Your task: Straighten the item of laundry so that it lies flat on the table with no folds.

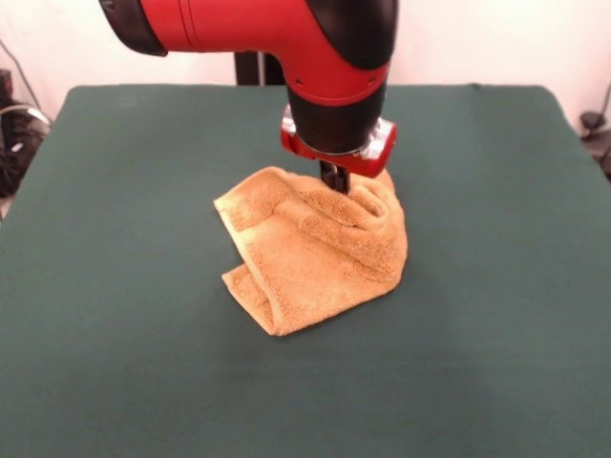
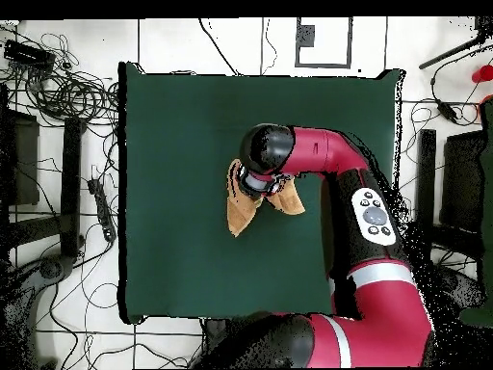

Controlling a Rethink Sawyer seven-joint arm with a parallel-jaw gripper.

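Note:
The orange-tan towel sits crumpled near the middle of the dark green table. It is bunched upward, with folds rising to a peak at its far right side and one flap doubled under at the near left. My gripper comes down at a tilt onto that peak, and its black fingers are sunk into the folds and pinch the cloth. In the overhead view the towel shows partly under the arm's wrist, which hides the gripper. No label is visible.
The red arm reaches across the table's right side in the overhead view. Green cloth spreads wide on every side of the towel. Cables and stands lie on the floor beyond the table edges.

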